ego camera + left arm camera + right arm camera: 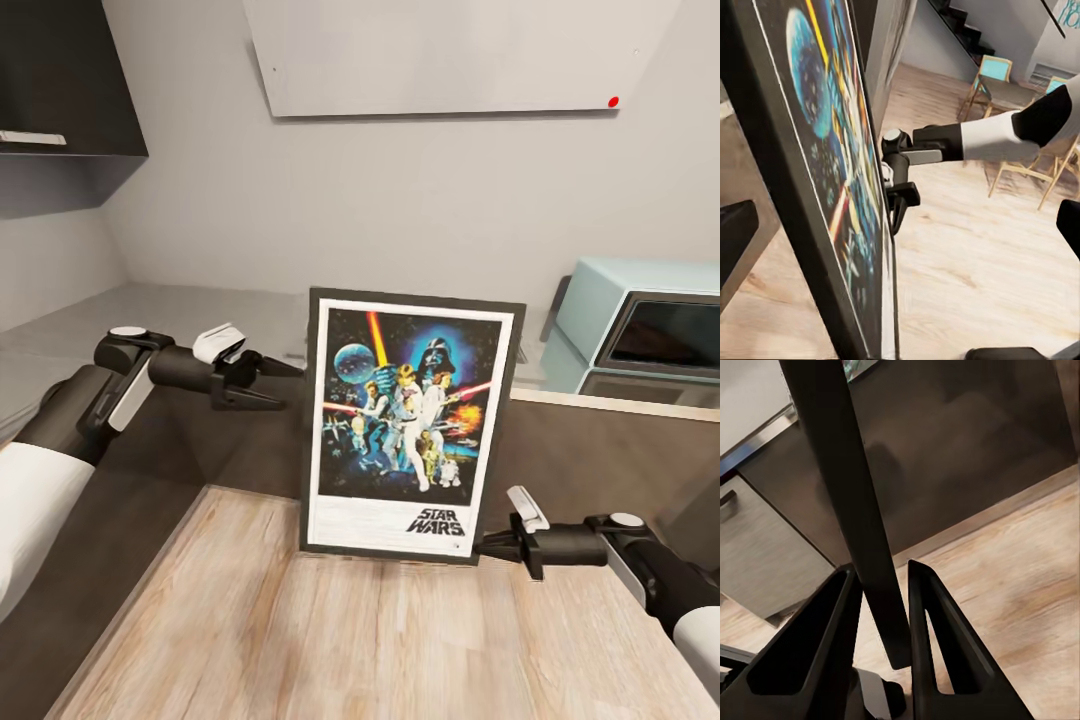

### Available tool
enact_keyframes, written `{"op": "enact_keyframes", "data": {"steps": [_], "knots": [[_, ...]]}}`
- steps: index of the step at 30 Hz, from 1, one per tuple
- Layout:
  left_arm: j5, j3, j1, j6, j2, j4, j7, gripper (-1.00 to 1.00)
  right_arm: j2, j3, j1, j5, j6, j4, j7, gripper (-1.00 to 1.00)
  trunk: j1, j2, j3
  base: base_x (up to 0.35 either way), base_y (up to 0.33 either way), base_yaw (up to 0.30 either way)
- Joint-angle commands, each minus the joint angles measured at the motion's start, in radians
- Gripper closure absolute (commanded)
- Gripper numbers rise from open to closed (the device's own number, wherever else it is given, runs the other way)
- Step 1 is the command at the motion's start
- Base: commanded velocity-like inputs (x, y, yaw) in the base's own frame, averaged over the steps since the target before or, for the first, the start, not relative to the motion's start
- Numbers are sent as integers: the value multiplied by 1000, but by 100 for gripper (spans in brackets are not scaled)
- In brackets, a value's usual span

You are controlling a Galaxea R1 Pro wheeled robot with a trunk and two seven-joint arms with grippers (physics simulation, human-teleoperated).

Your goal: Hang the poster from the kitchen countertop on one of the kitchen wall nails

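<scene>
From the head camera, the poster [408, 425] stands upright in the air in front of the dark cabinet fronts, its lower edge above the wooden floor [380, 640]. The right gripper [490, 544] clamps the frame at its lower right corner. The left gripper [272, 384] hangs just beside the poster's left edge, its fingers spread and holding nothing. Behind the poster runs the pale countertop [180, 305], with a light blue oven [640, 330] at the right. On the wall above hangs a white board [440, 55] with a red dot [613, 101].

The left wrist camera looks along the poster [825, 172] edge-on, the printed face slanting away. Beyond it the right arm [982, 139] reaches in, and its gripper [897, 214] meets the frame's far edge. Wooden chairs [994, 82] stand on the floor further off.

The right wrist camera shows the dark frame [847, 502] passing between the two fingers [810, 637], which press it from both sides. Behind lie cabinet fronts [967, 457] and wood floor [1020, 577].
</scene>
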Motion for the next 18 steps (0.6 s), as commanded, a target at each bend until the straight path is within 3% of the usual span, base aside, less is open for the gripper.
{"op": "enact_keyframes", "data": {"steps": [1, 4, 7, 9, 12, 14, 15, 16, 18], "knots": [[5, -4, -1, 10, 3, 4, -1, -100, -5, 6, -1, -20, 13, 2, 2, 100, 0, -1, -1, 0, 0, 0], [4, -4, -1, 6, 6, 36, -1, -100, -33, 6, -1, -68, 13, 6, 2, 100, 0, -1, -1, 0, 0, 0], [4, -12, 8, -30, 3, 121, -1, -100, -68, 4, -1, -126, -2, 10, 2, 100, 0, -1, -1, 0, 0, 0], [4, -16, 11, -63, -3, 174, -1, -100, -83, -5, -1, -138, -13, 16, 2, 100, 0, -1, -1, 0, 0, 0], [4, -20, 23, -133, -29, 297, -1, -100, -110, -49, -1, -147, -22, 24, 2, 100, 0, -1, -1, 0, 0, 0], [4, -20, 27, -200, -62, 396, -1, -100, -119, -76, -1, -149, -24, 35, 2, 100, 0, -1, -1, 0, 0, 0], [4, -20, 29, -252, -101, 492, -1, -100, -123, -90, -1, -150, -25, 43, 2, 100, 0, -1, -1, 0, 0, 0], [4, -20, 29, -268, -116, 526, -1, -100, -124, -93, -1, -150, -25, 45, 2, 100, 0, -1, -1, 0, 0, 0], [3, -19, 30, -341, -180, 660, -1, -100, -126, -101, -1, -150, -25, 48, 2, 100, 0, -1, -1, 0, 0, 0]]}}
